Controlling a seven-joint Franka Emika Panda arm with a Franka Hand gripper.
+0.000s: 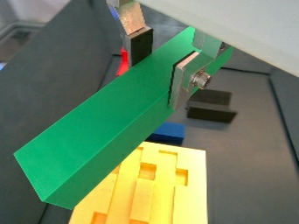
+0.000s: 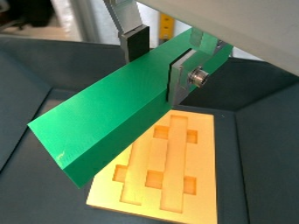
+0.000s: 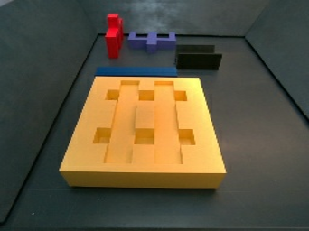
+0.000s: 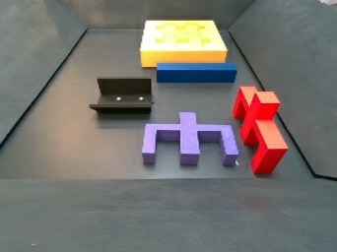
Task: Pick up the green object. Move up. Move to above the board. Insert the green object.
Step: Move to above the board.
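Observation:
In both wrist views my gripper [image 1: 163, 68] [image 2: 159, 63] is shut on the green object [image 1: 105, 131] [image 2: 117, 109], a long plain green bar. Its dark pads press the bar's two long sides near the middle. The bar hangs in the air and one end reaches out over the board [image 1: 163, 188] [image 2: 176, 166], a flat yellow-orange block with grooves and square holes. The board lies on the dark floor in both side views [image 3: 145, 117] [image 4: 184, 37]. Neither side view shows the gripper or the green object.
A blue bar [image 3: 139, 70] [image 4: 195, 71] lies against one short end of the board. Beyond it stand the dark fixture [image 3: 200, 59] [image 4: 121, 95], a purple comb-shaped piece [image 3: 154, 40] [image 4: 191, 138] and a red upright block [image 3: 114, 36] [image 4: 259, 128]. Dark walls ring the floor.

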